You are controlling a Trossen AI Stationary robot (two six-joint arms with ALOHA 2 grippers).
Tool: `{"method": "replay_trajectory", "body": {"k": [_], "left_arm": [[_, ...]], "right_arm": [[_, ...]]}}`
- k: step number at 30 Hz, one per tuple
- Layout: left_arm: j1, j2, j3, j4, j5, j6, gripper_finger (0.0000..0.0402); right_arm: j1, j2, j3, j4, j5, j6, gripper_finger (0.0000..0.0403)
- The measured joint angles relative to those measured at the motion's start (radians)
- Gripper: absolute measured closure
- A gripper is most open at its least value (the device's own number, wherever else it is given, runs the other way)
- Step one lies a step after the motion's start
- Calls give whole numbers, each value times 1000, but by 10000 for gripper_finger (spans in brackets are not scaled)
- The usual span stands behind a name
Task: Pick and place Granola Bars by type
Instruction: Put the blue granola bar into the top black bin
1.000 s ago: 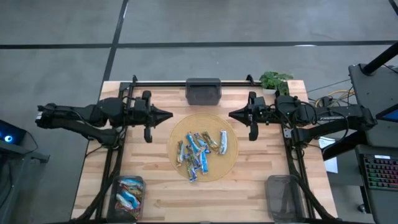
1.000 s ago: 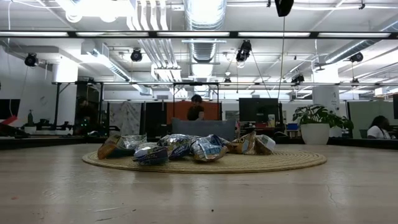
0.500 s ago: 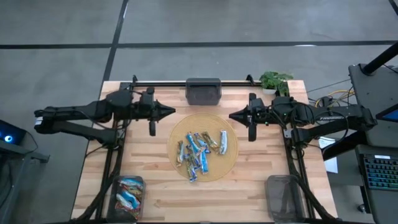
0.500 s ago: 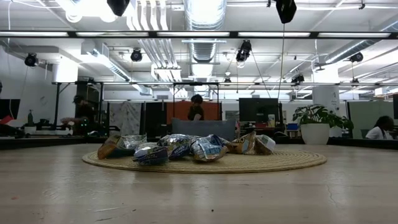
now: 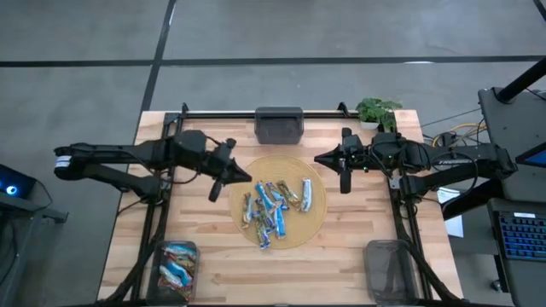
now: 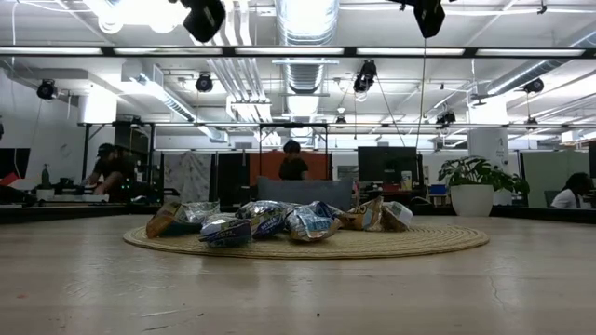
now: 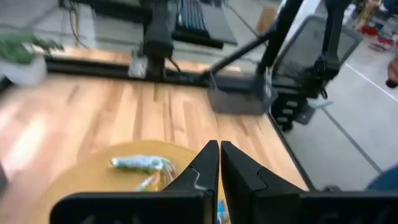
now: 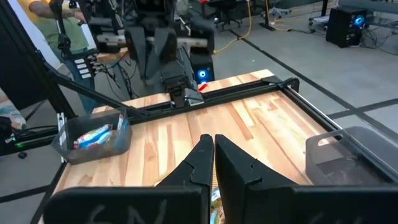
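Granola Bars [image 5: 275,205] lie heaped in the middle of a round woven mat [image 5: 242,186] at the centre of the wooden bench [image 5: 341,256]; blue, blue-white and orange-brown wrappers are mixed together in the pile. From table height the same heap [image 6: 270,221] shows as crinkled foil packets sitting on the mat's flat disc [image 6: 438,242]. More bars [image 5: 174,265] already rest in a translucent grey bin [image 5: 159,254] at the bench's near corner, on the left arm's side of the mat.

Left end effector [image 5: 247,178] hangs above the mat's edge nearest its own arm, the arm stretched out across the bench and angled slightly toward the pile, wrist tipped downward. Its two dark fingers [image 7: 209,163] are pressed together with nothing between them, the mat and a pale bar lying just beyond their tips.

Right end effector [image 5: 316,158] is held off the opposite side of the mat, just clear of the rim, on a level, straight arm pointing toward the mat. Its fingers [image 8: 205,158] are likewise pinched closed and empty.

A second grey bin [image 5: 279,125] stands past the mat at the bench's far edge, a third [image 5: 386,263] at the near corner on the right arm's side, and a small potted plant [image 5: 376,110] sits at the far corner beyond the right arm.
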Motion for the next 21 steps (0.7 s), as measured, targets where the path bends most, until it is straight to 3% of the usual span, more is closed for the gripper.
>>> {"method": "replay_trajectory", "body": {"k": [11,21], "left_arm": [[1,86,13,-4,0,-2,402],[1,88,14,-3,0,-3,402]], "right_arm": [[0,0,0,0,-1,52,394],[0,0,0,0,-1,51,394]]}}
